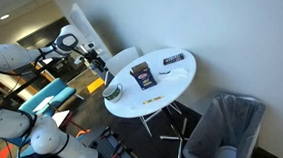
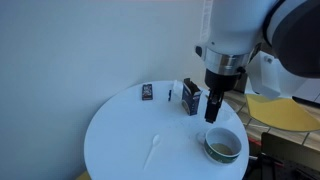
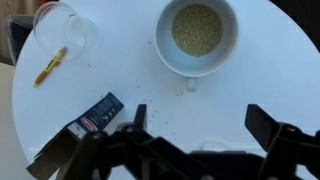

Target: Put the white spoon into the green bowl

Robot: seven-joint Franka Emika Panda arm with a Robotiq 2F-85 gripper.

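The white spoon (image 2: 153, 148) lies on the round white table (image 2: 120, 130), at the front middle. The small green bowl with a tan inside (image 2: 223, 147) stands to its right near the table edge; it also shows in an exterior view (image 1: 112, 90) and in the wrist view (image 3: 197, 35). My gripper (image 2: 213, 112) hangs open and empty above the table just behind the bowl. In the wrist view its fingers (image 3: 203, 120) are spread over bare table below the bowl, with a small white shape (image 3: 212, 146) between them at the frame's bottom.
A dark blue box (image 2: 190, 97) stands upright and a flat black item (image 2: 147, 92) lies at the back of the table. The wrist view shows a clear cup (image 3: 65, 28), a yellow-orange object (image 3: 50, 68) and the dark blue box (image 3: 95, 120). A grey chair (image 1: 228, 130) stands beside the table.
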